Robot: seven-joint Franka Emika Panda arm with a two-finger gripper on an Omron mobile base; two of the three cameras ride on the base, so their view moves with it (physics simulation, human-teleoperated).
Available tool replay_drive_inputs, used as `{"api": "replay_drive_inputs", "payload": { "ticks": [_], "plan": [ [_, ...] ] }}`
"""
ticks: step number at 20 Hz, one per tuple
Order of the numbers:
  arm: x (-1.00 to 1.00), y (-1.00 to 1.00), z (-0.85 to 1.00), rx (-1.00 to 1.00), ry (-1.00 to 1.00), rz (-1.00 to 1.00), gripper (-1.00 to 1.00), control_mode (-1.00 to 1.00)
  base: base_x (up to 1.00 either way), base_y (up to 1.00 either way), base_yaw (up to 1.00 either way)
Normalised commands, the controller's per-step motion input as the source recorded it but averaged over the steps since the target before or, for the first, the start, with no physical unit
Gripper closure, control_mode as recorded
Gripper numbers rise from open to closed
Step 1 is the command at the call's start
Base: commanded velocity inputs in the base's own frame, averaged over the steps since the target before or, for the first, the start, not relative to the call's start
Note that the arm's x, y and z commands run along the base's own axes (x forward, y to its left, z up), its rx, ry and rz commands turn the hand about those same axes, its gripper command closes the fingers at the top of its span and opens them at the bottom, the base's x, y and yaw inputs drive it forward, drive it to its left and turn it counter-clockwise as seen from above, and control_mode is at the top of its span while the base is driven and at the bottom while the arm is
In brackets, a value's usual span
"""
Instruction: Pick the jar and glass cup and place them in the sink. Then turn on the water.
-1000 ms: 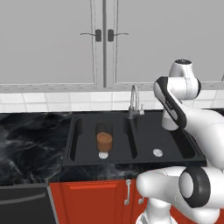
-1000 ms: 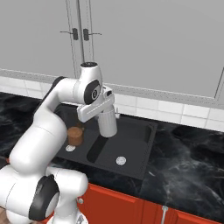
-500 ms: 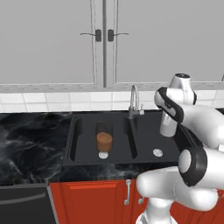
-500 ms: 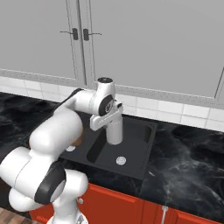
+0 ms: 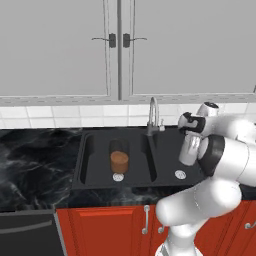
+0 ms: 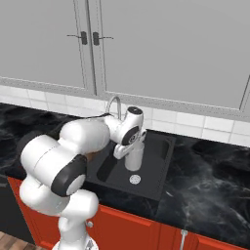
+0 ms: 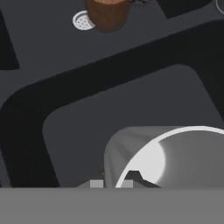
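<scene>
The glass cup (image 5: pixel 189 150) is a pale grey cylinder held upright over the right basin of the black sink (image 5: pixel 85 150), with my gripper (image 5: pixel 193 136) shut on its rim. From the right base view the glass cup (image 6: pixel 135 156) hangs just behind the right drain (image 6: pixel 135 179), below my gripper (image 6: pixel 133 142). Whether it touches the basin floor I cannot tell. The brown jar (image 5: pixel 119 162) stands in the left basin by its drain. In the hand view the glass cup (image 7: pixel 175 153) sits at my gripper (image 7: pixel 111 183), and the jar (image 7: pixel 107 13) is at the top.
The chrome gooseneck tap (image 5: pixel 152 114) rises behind the divider between the basins, just left of my hand, with no stream from its spout. Black marble counter (image 5: pixel 35 160) flanks the sink on both sides. Grey wall cabinets (image 5: pixel 120 45) hang above.
The hand has come down with the glass cup, lower into the right basin, and the arm's upper links have swung around. The jar has stayed in the left basin.
</scene>
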Motion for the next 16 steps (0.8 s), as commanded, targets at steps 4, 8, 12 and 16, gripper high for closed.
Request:
{"api": "replay_drive_inputs", "payload": {
  "ticks": [4,8,12,16],
  "plan": [
    [0.53,-0.3,-0.88,0.01,0.0,0.18,1.0,-1.0,0.0,0.0,0.0],
    [0.52,-0.18,-0.91,0.0,0.0,0.14,1.0,-1.0,0.0,0.0,0.0],
    [0.32,-0.08,-0.74,0.0,0.0,0.12,1.0,-1.0,0.0,0.0,0.0],
    [0.05,-0.06,-0.57,0.0,-0.07,0.1,1.0,-1.0,0.0,0.0,0.0]
  ]
}}
